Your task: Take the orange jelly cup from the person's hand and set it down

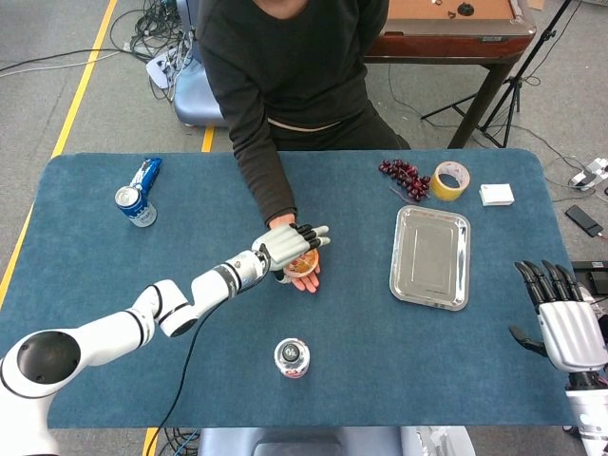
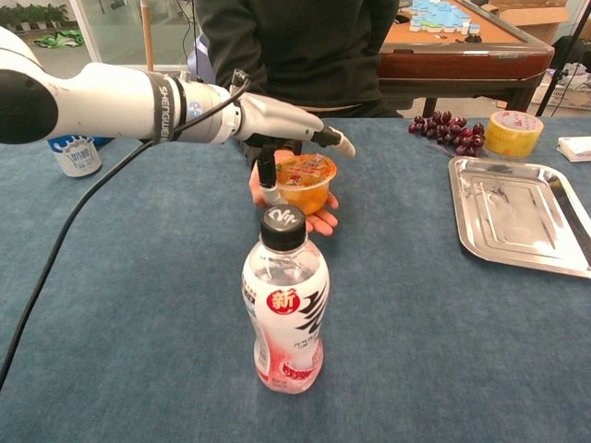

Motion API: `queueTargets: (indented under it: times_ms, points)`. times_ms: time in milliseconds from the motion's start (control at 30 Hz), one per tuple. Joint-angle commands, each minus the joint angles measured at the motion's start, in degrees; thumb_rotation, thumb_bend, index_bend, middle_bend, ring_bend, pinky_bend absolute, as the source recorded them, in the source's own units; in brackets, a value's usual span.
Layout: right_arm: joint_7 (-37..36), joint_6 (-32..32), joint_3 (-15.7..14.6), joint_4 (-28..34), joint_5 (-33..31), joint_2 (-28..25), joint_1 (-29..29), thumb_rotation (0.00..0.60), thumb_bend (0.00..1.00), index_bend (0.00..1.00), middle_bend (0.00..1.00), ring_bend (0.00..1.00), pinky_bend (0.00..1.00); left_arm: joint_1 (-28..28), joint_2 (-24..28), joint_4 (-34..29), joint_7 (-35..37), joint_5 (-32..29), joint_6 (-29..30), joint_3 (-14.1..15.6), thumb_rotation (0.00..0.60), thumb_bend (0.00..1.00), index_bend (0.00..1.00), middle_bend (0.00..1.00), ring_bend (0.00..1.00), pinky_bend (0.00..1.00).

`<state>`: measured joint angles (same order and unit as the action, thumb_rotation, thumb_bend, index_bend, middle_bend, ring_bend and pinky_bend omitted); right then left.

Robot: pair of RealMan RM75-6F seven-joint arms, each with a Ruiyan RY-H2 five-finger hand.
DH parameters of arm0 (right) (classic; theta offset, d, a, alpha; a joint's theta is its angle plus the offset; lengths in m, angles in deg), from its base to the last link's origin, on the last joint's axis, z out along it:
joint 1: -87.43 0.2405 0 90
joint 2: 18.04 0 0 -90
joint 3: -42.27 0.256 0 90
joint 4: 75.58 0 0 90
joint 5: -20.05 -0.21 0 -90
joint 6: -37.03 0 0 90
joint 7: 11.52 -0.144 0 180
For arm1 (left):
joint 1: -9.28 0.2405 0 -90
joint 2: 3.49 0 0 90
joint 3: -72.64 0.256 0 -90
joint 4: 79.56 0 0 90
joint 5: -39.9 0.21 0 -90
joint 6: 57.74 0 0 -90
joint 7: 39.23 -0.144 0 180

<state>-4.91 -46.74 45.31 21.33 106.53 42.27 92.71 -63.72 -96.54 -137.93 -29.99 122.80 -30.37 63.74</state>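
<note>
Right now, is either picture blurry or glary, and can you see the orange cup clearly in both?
Head view: evenly lit, sharp, soft shadows; the left hand covers most of the orange jelly cup. The metal tray shows a pale sheen, no harsh glare. Chest view: the cup is clear on the person's palm; the near bottle looms large and the table edges bend slightly, lens distortion.
</note>
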Motion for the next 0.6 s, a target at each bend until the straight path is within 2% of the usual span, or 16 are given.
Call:
queueTargets:
  times_ms: [33,133,233,367,600]
  points:
    - [-0.16,-0.02,-0.07,-0.12,-0.03,0.04,-0.09,0.600,0.15,0.05,0.11,0.00,0.08,0.37,-0.90,1.03,0.28,-0.08,1.35,0.18,0.600,0.17,0.16,0.01,0.18,0.30]
    - [-0.23,-0.09,-0.10,-0.21,-0.03,0.12,-0.18,0.600,0.15,0.05,0.11,0.00,0.08,0.79,-1.62,1.50,1.00,0.30,2.81,0.50,0.600,0.17,0.23,0.05,0.26,0.41]
    - [-0.42,-0.10,-0.11,-0.39,-0.11,0.27,-0.25,0.600,0.15,0.05,0.10,0.00,0.08,1.09,-2.13,1.71,2.31,0.89,3.97,0.91,0.600,0.17,0.32,0.16,0.36,0.51]
    - [-0.52,-0.11,-0.09,-0.52,-0.19,0.35,-0.29,0.600,0.15,0.05,0.10,0.00,0.08,1.73,-2.11,1.51,3.98,2.09,6.76,1.25,0.600,0.17,0.40,0.24,0.41,0.54]
    - [-0.66,-0.38,0.05,-0.54,0.16,0.35,-0.25,0.600,0.15,0.05,0.10,0.00,0.08,4.07,2.47,-2.35,6.16,4.65,12.01,2.84,0.600,0.17,0.42,0.28,0.41,0.56]
